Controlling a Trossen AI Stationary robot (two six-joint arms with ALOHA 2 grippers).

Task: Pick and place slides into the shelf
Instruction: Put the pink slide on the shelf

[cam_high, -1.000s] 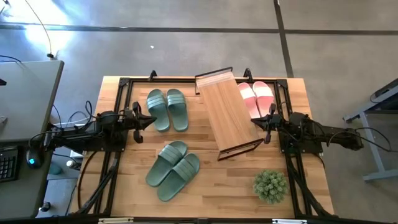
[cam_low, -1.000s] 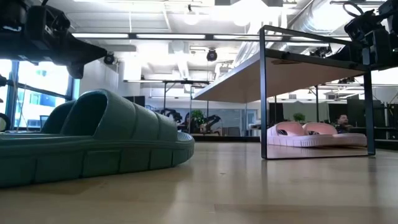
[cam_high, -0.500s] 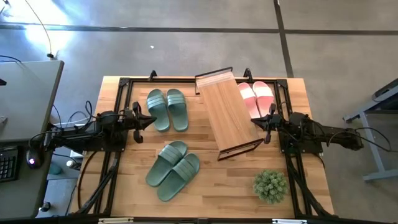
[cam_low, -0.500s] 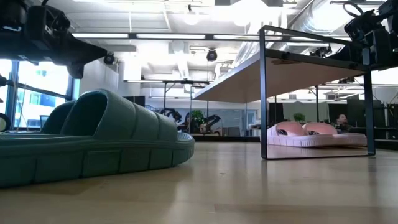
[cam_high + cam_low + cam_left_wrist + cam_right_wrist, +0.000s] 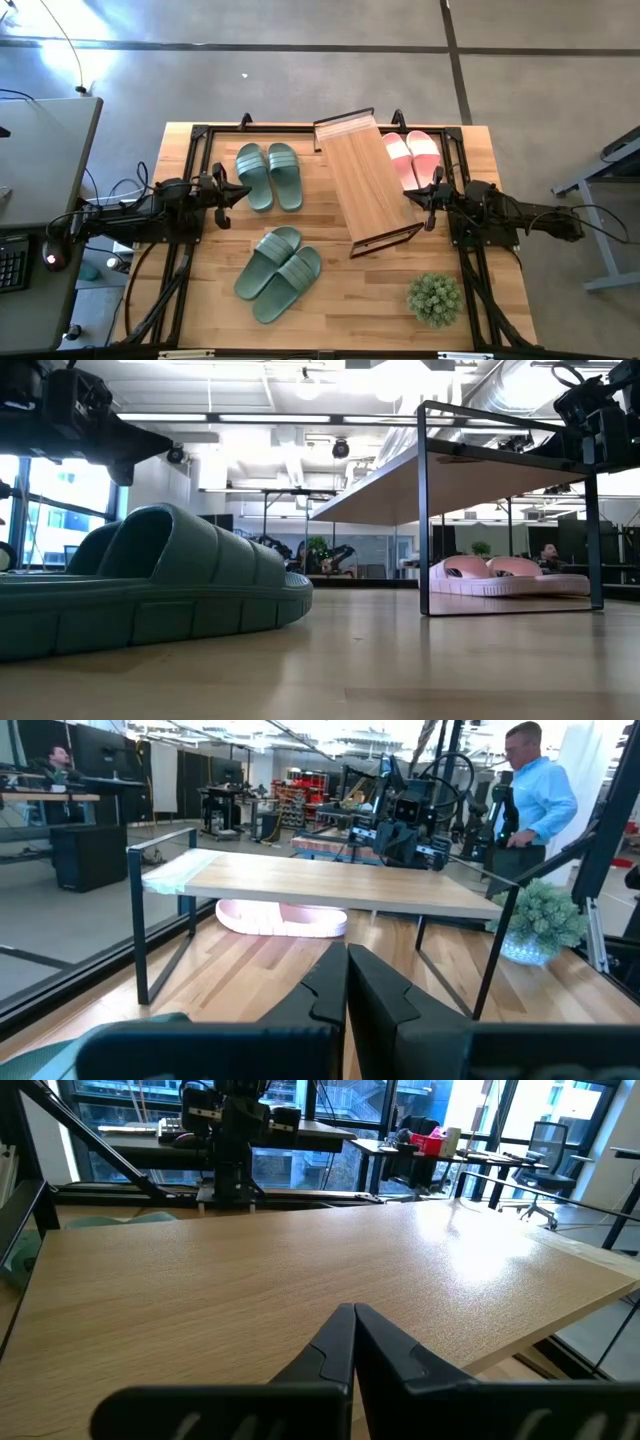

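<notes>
The shelf (image 5: 365, 180), a wooden panel on a black frame, stands slanted at the table's middle. A pale pink pair of slides (image 5: 412, 158) lies on its soles at the far right, beside the shelf. One green pair (image 5: 270, 176) lies at the far left of centre. Another green pair (image 5: 278, 272) lies nearer the front edge. My left gripper (image 5: 243, 192) hovers shut at the left, pointing level toward the shelf (image 5: 330, 885). My right gripper (image 5: 412, 200) hovers shut at the right, its tips (image 5: 354, 1320) close by the shelf's top panel (image 5: 300, 1270).
A small green potted plant (image 5: 434, 298) stands at the near right corner. A black frame (image 5: 200, 135) runs along the table's sides. Bare wood lies between the two green pairs and in front of the shelf. A person (image 5: 535, 790) stands beyond the table.
</notes>
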